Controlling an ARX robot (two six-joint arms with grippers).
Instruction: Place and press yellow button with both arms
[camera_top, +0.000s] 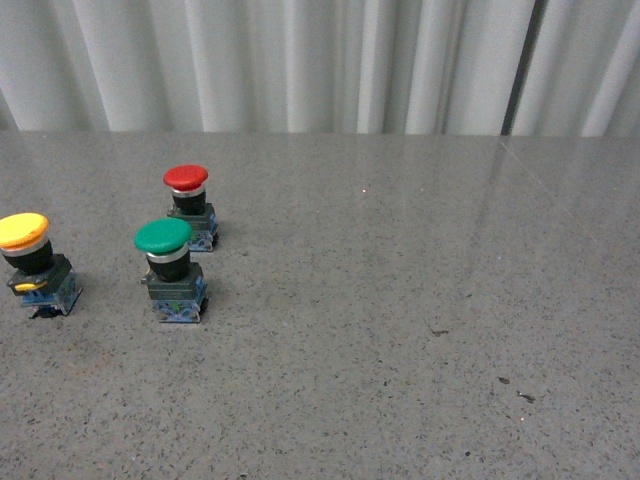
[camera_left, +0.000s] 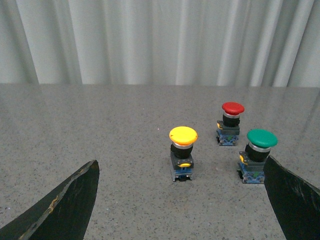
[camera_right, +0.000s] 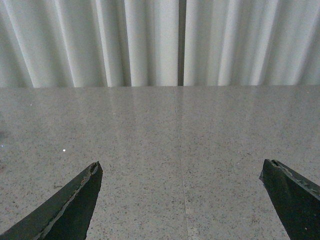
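Note:
The yellow button (camera_top: 30, 262) stands upright on the grey table at the far left of the front view, with a yellow cap, black body and blue base. It also shows in the left wrist view (camera_left: 182, 158), ahead of my left gripper (camera_left: 182, 170), which is open and empty, its black fingers (camera_left: 70, 200) spread wide. My right gripper (camera_right: 181, 170) is open and empty over bare table; no button shows in its view. Neither arm shows in the front view.
A green-capped button (camera_top: 172, 270) stands right of the yellow one, and a red-capped button (camera_top: 190, 207) behind it. In the left wrist view the green button (camera_left: 257, 155) sits close to one finger; the red button (camera_left: 231, 122) is farther off. A white curtain (camera_top: 320, 60) backs the table.

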